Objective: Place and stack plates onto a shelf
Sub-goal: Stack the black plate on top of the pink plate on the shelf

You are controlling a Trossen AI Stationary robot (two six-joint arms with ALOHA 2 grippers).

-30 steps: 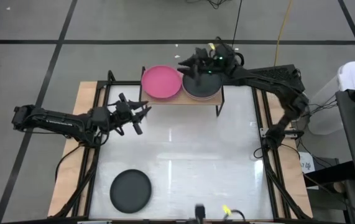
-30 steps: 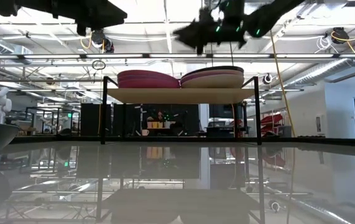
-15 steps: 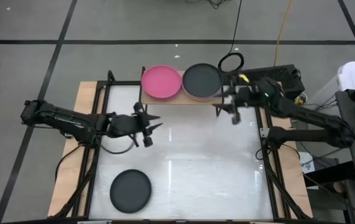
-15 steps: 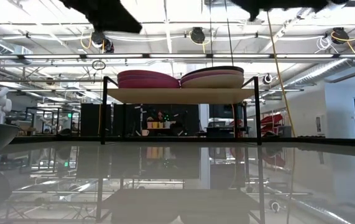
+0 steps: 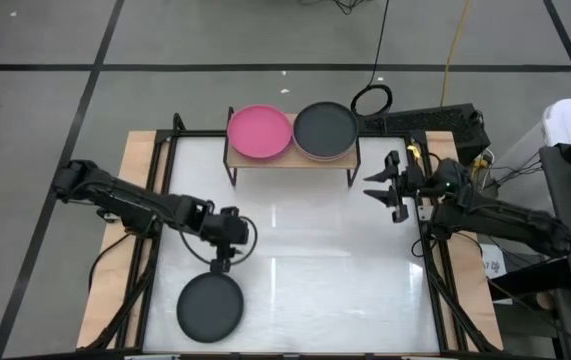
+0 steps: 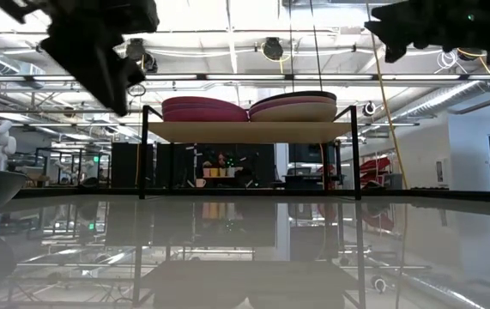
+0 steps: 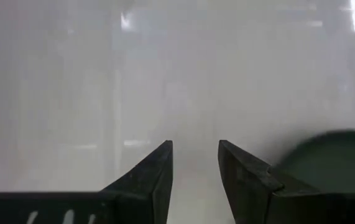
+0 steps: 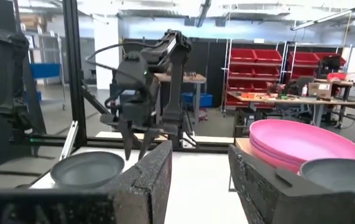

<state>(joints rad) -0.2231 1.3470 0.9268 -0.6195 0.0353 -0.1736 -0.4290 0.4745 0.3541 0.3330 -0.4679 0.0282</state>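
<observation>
From above, the shelf [image 5: 290, 160] stands at the far edge of the desk [image 5: 305, 250]. On its wooden top sit a hot pink plate [image 5: 260, 132] on the left and a dark grey plate [image 5: 325, 128] on the right, side by side and just touching. A lone black plate [image 5: 210, 306] lies on the desk near the front left corner. The left gripper [image 5: 221, 262] hangs just beyond that plate's far rim, pointing down toward it, empty. The right gripper [image 5: 383, 189] is at the right edge of the desk, near the shelf's right end, pointing left, holding nothing.

At desk level, the shelf [image 6: 249, 130] shows two stacks: pink plates [image 6: 203, 109] on the left, and on the right a beige stack capped by a dark plate [image 6: 294, 105], tilted slightly against the pink one.

In the left wrist view, the left gripper [image 7: 194, 163] has its fingers spread with bare desk between them; the black plate [image 7: 329, 155] lies just beside one finger.

In the right wrist view, the right gripper [image 8: 199, 171] is spread too, empty. The pink plates [image 8: 304, 143] and a dark plate's rim [image 8: 342, 174] lie close by, the black plate [image 8: 87, 169] and the left arm farther off.
</observation>
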